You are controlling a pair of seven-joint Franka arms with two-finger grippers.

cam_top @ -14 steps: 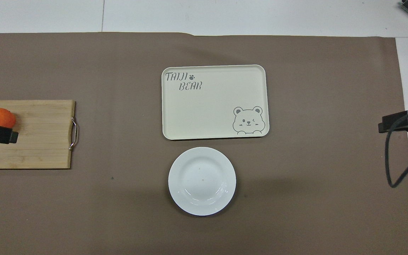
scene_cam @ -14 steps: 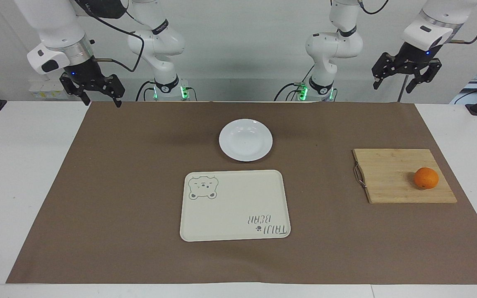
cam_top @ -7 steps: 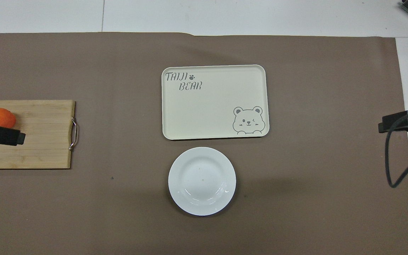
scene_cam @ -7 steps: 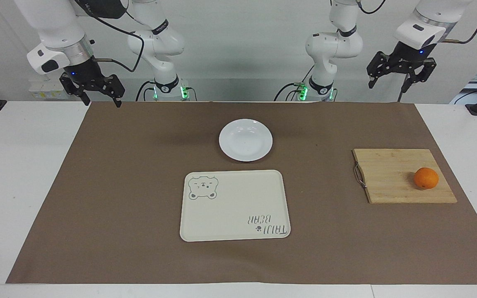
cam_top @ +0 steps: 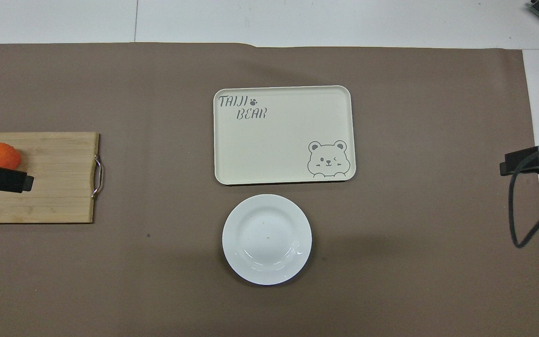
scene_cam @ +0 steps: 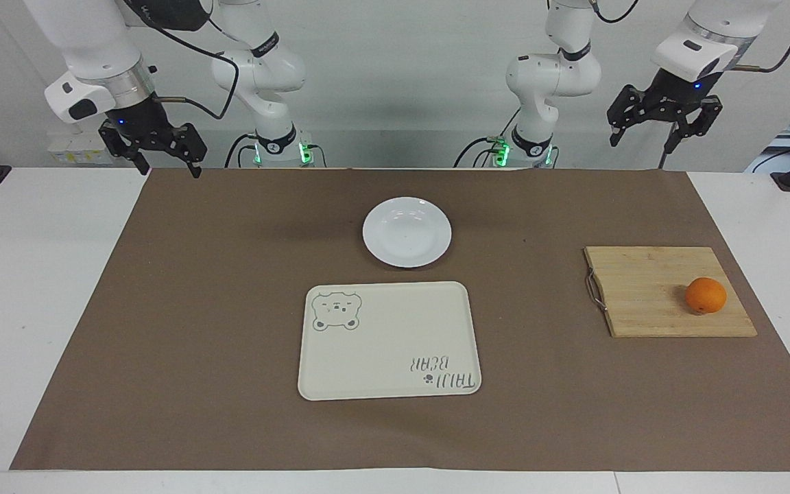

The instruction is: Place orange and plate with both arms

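The left gripper [scene_cam: 662,134] has kept its height since a second ago and still hangs at about one o'clock in the facing view, its fingers spread and empty; in the overhead view its black tip [cam_top: 3,175] has slid inward over the wooden cutting board [scene_cam: 649,288], just beside the orange [scene_cam: 705,296]. The right gripper [scene_cam: 165,158] waits unmoved at ten o'clock in the facing view, over the corner of the brown mat [scene_cam: 196,329] at the right arm's end, fingers likewise apart. Nothing on the table has shifted — the orange sits on the board toward the left arm's end, the plate [scene_cam: 407,232] lies mid-table on the mat, and the cream bear tray [scene_cam: 388,339] lies just beside the plate, farther from the robots.
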